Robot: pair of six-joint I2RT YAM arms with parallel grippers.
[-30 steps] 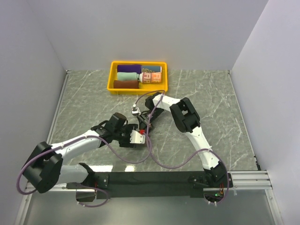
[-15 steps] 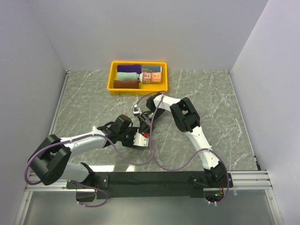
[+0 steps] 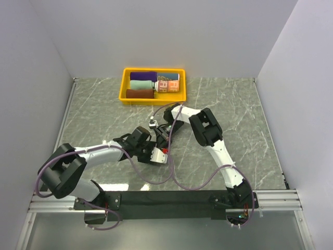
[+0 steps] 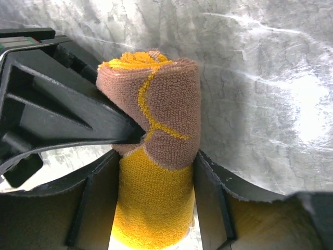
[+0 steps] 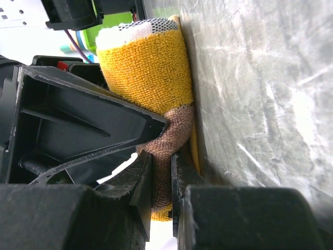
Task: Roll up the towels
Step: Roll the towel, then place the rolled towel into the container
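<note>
A brown towel with yellow pattern (image 4: pixel 156 156) is rolled into a short cylinder at the table's middle. My left gripper (image 4: pixel 156 208) is closing on its yellow half, one finger (image 4: pixel 208 198) on each side. My right gripper (image 5: pixel 162 172) is shut on the roll's brown end (image 5: pixel 174 130), pinching a fold of cloth. In the top view the left gripper (image 3: pixel 156 153) and the right gripper (image 3: pixel 161 136) meet and hide the roll. Further rolled towels lie in the yellow tray (image 3: pixel 124 89): purple (image 3: pixel 143 76), mint (image 3: pixel 142 84), maroon (image 3: pixel 139 93) and blue-grey with lettering (image 3: pixel 167 82).
The tray sits at the back centre of the grey marble table (image 3: pixel 239 120). White walls close in the left, back and right. Purple cables (image 3: pixel 156 179) loop from both arms over the near part of the table.
My left arm has slid to the right, bringing its gripper up against the right one, and its jaws have narrowed around the roll. The right gripper has stayed put, pinching the towel.
</note>
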